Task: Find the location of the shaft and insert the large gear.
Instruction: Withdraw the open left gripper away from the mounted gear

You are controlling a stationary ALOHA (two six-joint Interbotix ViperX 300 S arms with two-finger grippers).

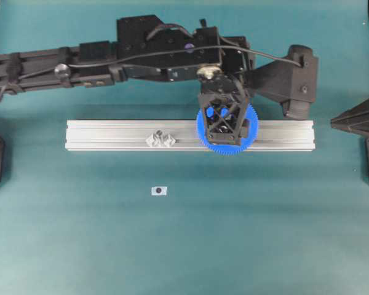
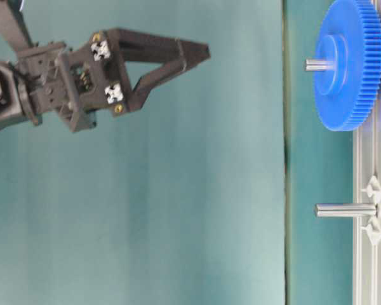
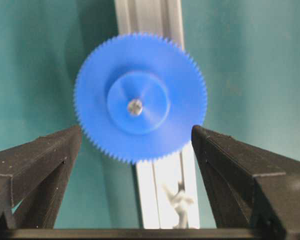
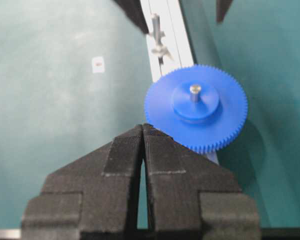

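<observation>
The large gear is a bright-blue toothed disc lying flat on the aluminium rail. The shaft passes through its hub and its tip shows above the hub, also in the left wrist view. My left gripper hangs open and empty well above the gear, clear of it in the table-level view. Its fingers stand wide on either side of the gear. My right gripper is shut and empty, off the rail's end.
A second upright peg with two clear diamond mounts stands bare on the rail, also in the table-level view and the right wrist view. A small white tag with a dark dot lies on the teal table in front of the rail.
</observation>
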